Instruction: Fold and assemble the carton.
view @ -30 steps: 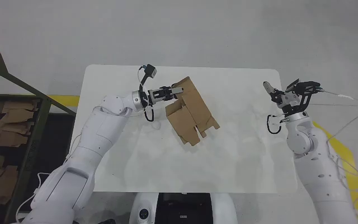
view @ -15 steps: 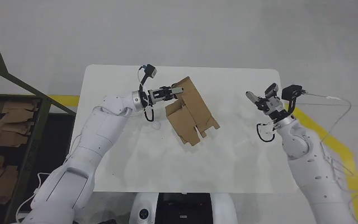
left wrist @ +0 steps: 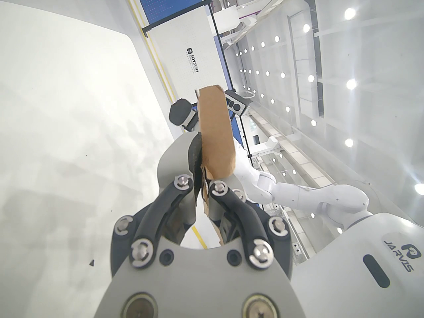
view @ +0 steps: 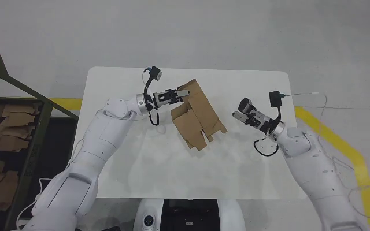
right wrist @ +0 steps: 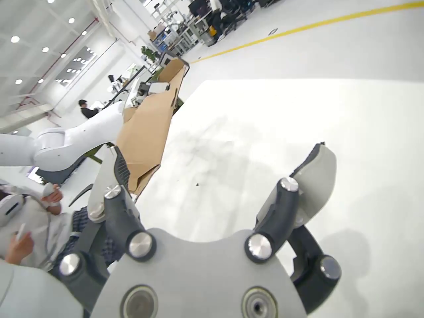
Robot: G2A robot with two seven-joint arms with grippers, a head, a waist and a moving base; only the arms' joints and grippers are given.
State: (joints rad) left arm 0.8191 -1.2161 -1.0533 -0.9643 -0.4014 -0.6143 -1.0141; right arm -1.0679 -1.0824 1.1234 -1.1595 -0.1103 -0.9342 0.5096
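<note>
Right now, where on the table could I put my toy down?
The near strip of table, between the carton and the front edge, is bare. So is the far right corner. It is crowded between carton and the open right jaws.

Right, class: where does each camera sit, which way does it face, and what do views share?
Top view: above the arms, facing down; table, both arms, carton.
Left wrist view: on that wrist, along the left claw shut on the carton.
Right wrist view: on that wrist, past the open right claw toward the carton.
All share the carton.
</note>
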